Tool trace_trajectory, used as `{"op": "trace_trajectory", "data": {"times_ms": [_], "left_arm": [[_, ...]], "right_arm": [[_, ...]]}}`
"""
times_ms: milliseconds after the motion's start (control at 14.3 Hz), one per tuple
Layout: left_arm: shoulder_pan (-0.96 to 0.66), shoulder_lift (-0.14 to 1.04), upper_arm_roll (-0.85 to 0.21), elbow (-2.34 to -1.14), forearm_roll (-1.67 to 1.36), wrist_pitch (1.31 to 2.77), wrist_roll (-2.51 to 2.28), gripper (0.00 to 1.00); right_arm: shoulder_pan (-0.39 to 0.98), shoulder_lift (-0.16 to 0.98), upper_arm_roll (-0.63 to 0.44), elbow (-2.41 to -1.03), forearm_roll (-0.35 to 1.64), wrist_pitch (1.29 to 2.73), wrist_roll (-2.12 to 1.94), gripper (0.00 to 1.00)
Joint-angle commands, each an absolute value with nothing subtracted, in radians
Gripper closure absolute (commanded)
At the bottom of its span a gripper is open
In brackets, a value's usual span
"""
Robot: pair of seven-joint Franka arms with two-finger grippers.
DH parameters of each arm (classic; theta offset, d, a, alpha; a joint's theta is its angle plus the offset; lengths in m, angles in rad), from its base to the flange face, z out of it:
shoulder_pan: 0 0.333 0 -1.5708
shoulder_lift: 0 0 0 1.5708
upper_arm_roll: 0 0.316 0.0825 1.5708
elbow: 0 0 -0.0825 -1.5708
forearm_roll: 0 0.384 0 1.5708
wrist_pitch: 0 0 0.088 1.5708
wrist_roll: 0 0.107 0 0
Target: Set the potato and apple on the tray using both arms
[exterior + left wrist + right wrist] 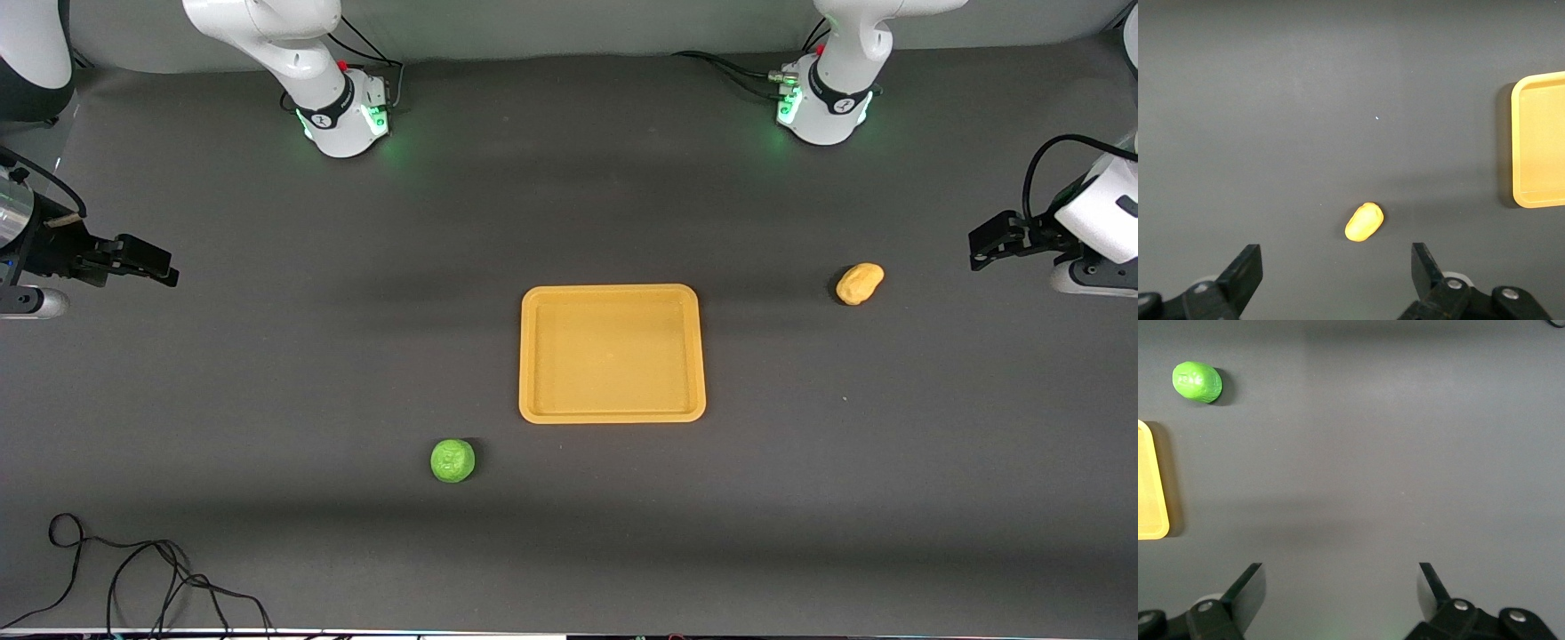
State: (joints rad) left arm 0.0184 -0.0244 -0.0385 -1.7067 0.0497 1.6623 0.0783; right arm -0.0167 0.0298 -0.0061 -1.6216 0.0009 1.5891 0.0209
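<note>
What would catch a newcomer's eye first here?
The yellow-orange tray sits mid-table with nothing on it. The green apple lies nearer the front camera, toward the right arm's end; the potato lies toward the left arm's end. The left hand and right hand hang open over the table's ends.

The counter (pixel 569 551) is covered in a matt dark grey sheet, smooth and cloth-like. At frame centre the tray (pixel 612 353) looks like yellow-orange plastic with a faint satin sheen. The apple (pixel 452 460), lower left of it, has a rough, dimpled green top. The potato (pixel 860 283), at right, is lumpy and matt. The fingers (pixel 1245 270) look like matt black plastic.
</note>
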Motion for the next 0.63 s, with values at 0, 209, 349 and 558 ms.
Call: {"op": "trace_trajectory", "data": {"times_ms": [0, 209, 349, 558], "left_arm": [[0.021, -0.045, -0.038, -1.723, 0.046, 1.658, 0.095, 0.01], [0.023, -0.041, -0.038, -1.723, 0.046, 1.658, 0.097, 0.01], [0.021, -0.041, -0.038, -1.729, 0.046, 1.657, 0.115, 0.01], [0.009, -0.037, -0.040, -1.831, 0.044, 1.718, 0.130, 0.01]], "right_arm": [[-0.015, 0.035, -0.006, -1.605, -0.009, 1.592, 0.006, 0.00], [-0.015, 0.038, -0.005, -1.601, -0.011, 1.598, 0.006, 0.00], [-0.015, 0.040, -0.005, -1.598, -0.009, 1.600, 0.006, 0.00], [-0.015, 0.041, -0.005, -1.595, -0.009, 1.600, 0.006, 0.00]]}}
